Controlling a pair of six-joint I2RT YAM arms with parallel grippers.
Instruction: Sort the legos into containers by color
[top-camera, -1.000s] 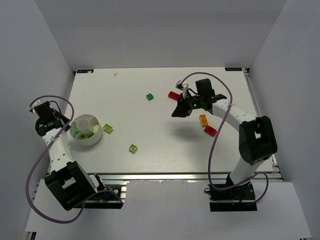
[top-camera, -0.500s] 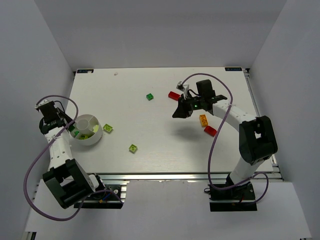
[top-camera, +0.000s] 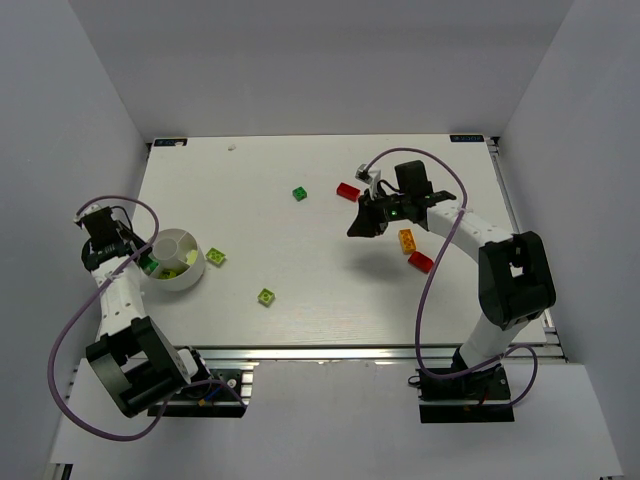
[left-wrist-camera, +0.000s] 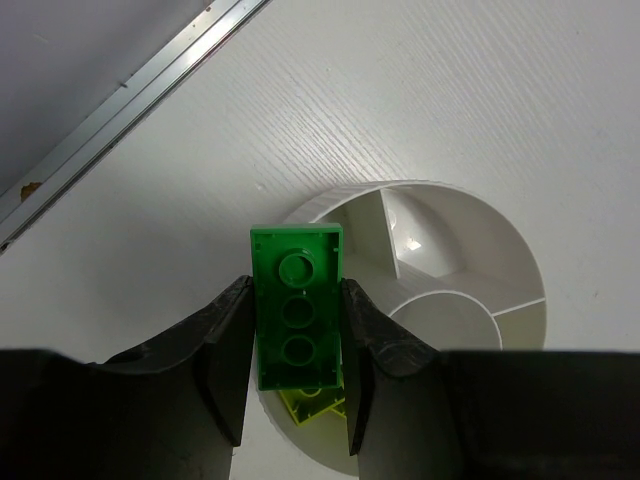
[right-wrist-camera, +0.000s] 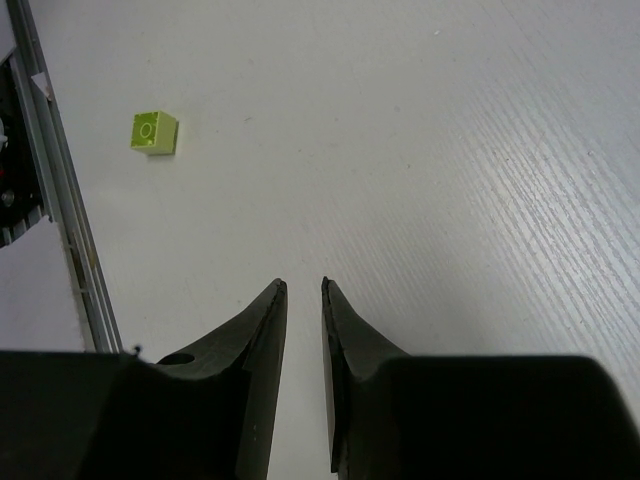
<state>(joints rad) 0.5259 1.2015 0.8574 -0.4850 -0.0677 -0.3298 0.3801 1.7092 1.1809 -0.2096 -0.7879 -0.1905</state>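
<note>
My left gripper (left-wrist-camera: 296, 288) is shut on a green brick (left-wrist-camera: 298, 320) and holds it over the left rim of the round white divided dish (left-wrist-camera: 480, 225). A lime brick (left-wrist-camera: 312, 405) lies in the dish under it. In the top view the left gripper (top-camera: 138, 256) is at the dish's (top-camera: 192, 281) left side. My right gripper (top-camera: 361, 224) hovers empty above the table with its jaws almost together. Near it lie a red brick (top-camera: 347, 191), an orange brick (top-camera: 407, 239) and another red brick (top-camera: 421, 262). The right wrist view shows the gripper (right-wrist-camera: 304, 286) over bare table.
Two lime bricks lie right of the dish, one close to it (top-camera: 215, 257) and one nearer the front (top-camera: 266, 296); the second also shows in the right wrist view (right-wrist-camera: 154, 132). A dark green brick (top-camera: 299, 193) lies mid-table. White walls enclose the table.
My left arm has shifted a little and brought the green brick to the dish's left rim. My right gripper has drifted slightly to the right.
</note>
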